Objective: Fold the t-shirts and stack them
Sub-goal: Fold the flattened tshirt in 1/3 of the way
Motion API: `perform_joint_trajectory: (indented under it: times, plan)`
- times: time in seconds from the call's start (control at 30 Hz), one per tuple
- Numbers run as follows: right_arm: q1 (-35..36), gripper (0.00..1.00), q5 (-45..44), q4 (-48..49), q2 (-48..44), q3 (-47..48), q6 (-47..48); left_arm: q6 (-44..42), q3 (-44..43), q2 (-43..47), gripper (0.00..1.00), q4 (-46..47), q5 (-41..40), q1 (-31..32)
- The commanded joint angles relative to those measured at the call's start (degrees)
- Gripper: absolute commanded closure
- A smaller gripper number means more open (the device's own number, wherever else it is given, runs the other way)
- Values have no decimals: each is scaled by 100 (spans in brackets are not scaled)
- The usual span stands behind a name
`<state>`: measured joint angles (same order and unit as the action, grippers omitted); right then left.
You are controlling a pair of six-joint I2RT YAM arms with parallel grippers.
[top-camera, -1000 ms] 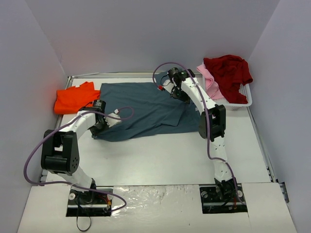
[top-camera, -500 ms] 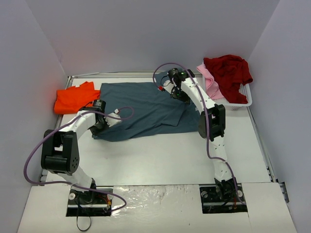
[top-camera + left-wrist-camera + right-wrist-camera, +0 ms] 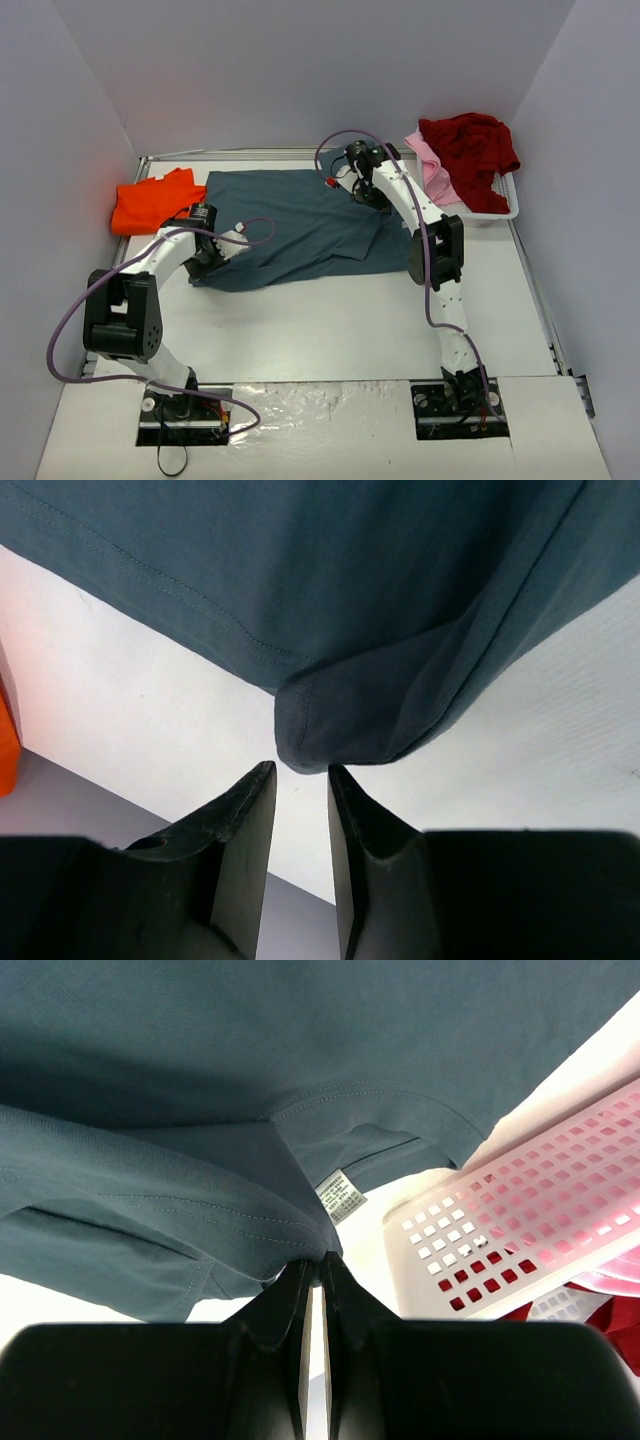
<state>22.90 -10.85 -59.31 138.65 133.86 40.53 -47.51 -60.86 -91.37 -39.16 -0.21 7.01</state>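
Surface: a white desk (image 3: 330,320) with a flat top, edged by a thin metal rail along the far side and the right side.
Far middle: a blue-grey t-shirt (image 3: 290,215) is spread flat on the desk, with its right part doubled over in a fold.
Far left: an orange t-shirt (image 3: 150,203) is laid folded just beside it.
Far right corner: a white plastic basket (image 3: 497,212) is set on the desk.
Near edge: a wrinkled glossy strip (image 3: 320,400) is laid across.
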Motion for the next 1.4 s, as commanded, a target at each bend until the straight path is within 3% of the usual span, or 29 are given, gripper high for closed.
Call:
perform_joint_trajectory:
  times: [0.0,0.93,1.03,1.17,1.37]
  plan:
    - [-40,100,-224,-160,83,35,-46,-66,-224,234,73,-233,21,-50]
    - [-66,100,-295,-160,233,26,-54,-145,-181,-346,71,-119,258,-41]
    - [-75,100,-295,-169,259,35,-63,-162,-154,-381,78,-110,284,-41]
    - [-75,100,-303,-169,277,26,-72,-162,-172,-451,97,-83,293,-41]
    - [-83,100,-303,-169,259,17,-72,-127,-216,-408,98,-83,293,-41]
